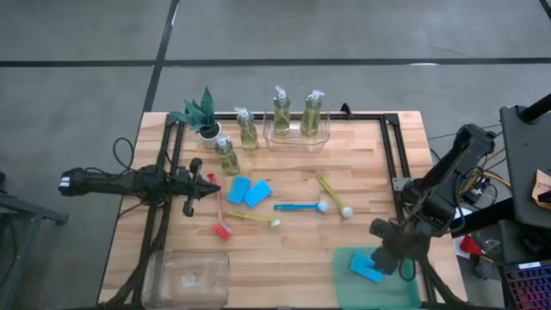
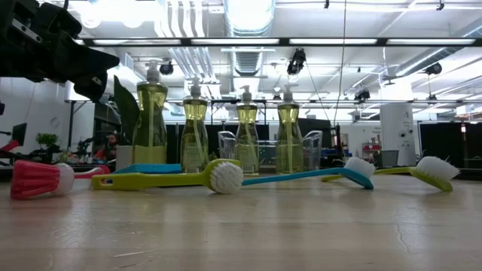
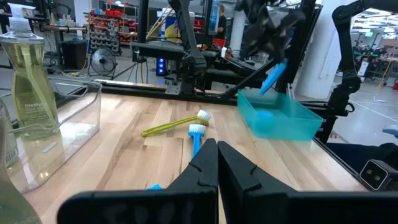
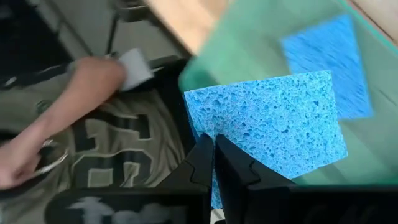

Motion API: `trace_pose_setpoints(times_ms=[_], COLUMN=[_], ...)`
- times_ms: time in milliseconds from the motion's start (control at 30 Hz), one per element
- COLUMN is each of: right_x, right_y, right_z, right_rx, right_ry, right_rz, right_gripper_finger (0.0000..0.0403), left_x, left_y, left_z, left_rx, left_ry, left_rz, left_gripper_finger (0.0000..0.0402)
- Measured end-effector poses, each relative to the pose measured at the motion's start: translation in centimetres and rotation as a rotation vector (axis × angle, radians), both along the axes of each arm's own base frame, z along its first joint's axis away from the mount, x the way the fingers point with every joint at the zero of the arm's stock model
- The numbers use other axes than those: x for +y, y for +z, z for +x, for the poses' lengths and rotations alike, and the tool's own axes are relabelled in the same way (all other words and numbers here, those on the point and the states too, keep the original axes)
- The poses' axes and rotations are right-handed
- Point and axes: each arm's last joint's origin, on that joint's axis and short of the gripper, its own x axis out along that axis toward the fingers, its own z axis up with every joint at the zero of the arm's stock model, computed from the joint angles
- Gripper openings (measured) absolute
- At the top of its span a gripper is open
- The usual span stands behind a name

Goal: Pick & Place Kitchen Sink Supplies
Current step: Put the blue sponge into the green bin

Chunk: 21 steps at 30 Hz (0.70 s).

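My right gripper (image 4: 214,163) is shut on a blue sponge (image 4: 273,124) above the teal bin (image 1: 344,263) at the table's near right corner. A second blue sponge (image 4: 329,62) lies flat in that bin. My left gripper (image 3: 216,163) is shut and empty, hovering at the table's left beside two more blue sponges (image 1: 248,191). Red (image 1: 219,211), yellow (image 1: 254,218), blue (image 1: 300,207) and yellow (image 1: 334,196) brushes lie flat mid-table. Two soap bottles (image 1: 237,142) stand on the wood, and two others (image 1: 296,114) stand in a clear tray. My right gripper pinches the blue sponge between its two fingers at one edge (image 4: 217,127), the fingers themselves covering the exact spot. The sponge is lifted clear and hangs tilted over the teal bin (image 3: 280,118), as the left wrist view shows (image 3: 273,74).
A green plant in a white pot (image 1: 202,116) stands at the far left corner. An empty clear bin (image 1: 185,277) sits at the near left corner. A person's arm and patterned clothing (image 4: 93,143) show beyond the table's near edge beside the teal bin.
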Motion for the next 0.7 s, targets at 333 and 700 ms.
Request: trace_pose_setpoints(times_ms=[333,700], right_x=[0.3,-0.1], right_y=[-5.3,-7.0], right_z=[-0.8,-0.9], right_rx=[0.094,0.059], right_ry=[-0.033,-0.057], right_rz=[0.037,0.005], right_gripper_finger=[0.0008,0.0008], left_x=[0.0,0.0], left_y=[0.0,0.0], left_z=[0.0,0.0], left_rx=[0.001,0.002], left_ry=[0.000,0.000], left_rz=[0.000,0.000], left_gripper_finger=[0.0000,0.0000])
